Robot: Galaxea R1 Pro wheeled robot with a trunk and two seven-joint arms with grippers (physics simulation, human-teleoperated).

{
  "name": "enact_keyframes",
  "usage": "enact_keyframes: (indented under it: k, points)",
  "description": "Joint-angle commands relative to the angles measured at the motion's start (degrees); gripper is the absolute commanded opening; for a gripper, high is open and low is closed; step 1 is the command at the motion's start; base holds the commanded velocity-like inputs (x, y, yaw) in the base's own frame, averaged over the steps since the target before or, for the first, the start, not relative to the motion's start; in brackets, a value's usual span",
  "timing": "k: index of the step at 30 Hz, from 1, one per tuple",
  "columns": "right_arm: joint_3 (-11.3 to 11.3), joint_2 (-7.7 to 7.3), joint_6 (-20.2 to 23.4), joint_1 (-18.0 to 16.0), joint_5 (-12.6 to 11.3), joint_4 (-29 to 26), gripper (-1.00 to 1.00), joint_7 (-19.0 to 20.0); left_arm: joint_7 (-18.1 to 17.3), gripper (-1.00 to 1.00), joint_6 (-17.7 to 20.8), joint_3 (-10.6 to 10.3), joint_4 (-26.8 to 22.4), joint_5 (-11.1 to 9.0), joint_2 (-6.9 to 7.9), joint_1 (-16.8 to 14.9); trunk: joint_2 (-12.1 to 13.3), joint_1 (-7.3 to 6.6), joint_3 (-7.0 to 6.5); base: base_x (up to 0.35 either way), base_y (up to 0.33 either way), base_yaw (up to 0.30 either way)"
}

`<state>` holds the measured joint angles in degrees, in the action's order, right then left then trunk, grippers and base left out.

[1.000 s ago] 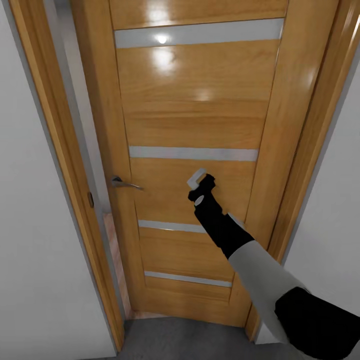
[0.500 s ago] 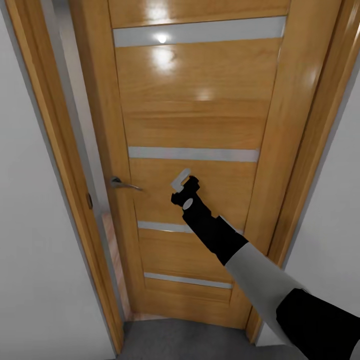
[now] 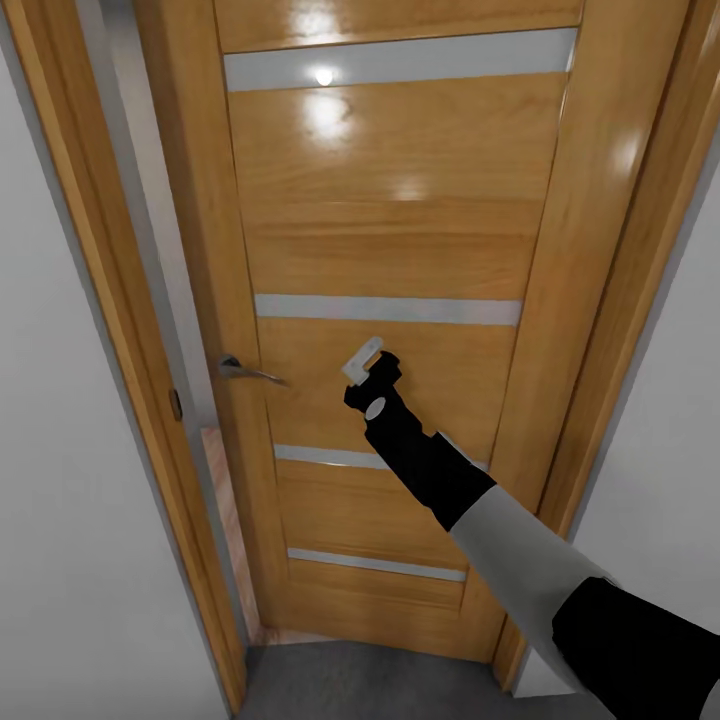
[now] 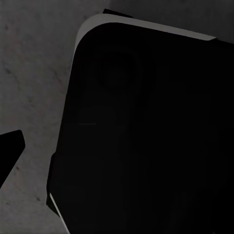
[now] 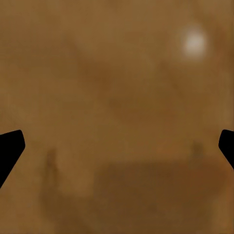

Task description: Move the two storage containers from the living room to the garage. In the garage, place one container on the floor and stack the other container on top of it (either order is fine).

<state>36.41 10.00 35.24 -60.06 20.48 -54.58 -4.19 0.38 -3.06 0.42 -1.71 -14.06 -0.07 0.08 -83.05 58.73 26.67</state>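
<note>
Ahead, right gripper [image 3: 362, 361], fingers spread and empty, against the wooden door [image 3: 400, 240], ajar at its handle [image 3: 245, 370] edge.

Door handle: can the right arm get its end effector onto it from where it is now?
Probably yes. The right end effector is up against the door, level with the door handle, with bare wood between them.

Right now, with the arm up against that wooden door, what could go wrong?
The right gripper is pressed against the door panel, away from the handle, so pushing harder might make it slip along the glossy wood. The door is open only a crack at the frame, so the base could clip the frame if it drives on too soon.
</note>
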Motion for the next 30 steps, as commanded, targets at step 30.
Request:
enact_keyframes:
  k: [30]
  points:
    - [0.4,0.00,0.5,-0.1,0.7,0.3,1.00,-1.3,0.0,1.00,-0.1,-0.1,-0.1,-0.3,0.13,0.0,0.0,0.00,0.05,0.200,0.000,0.000]
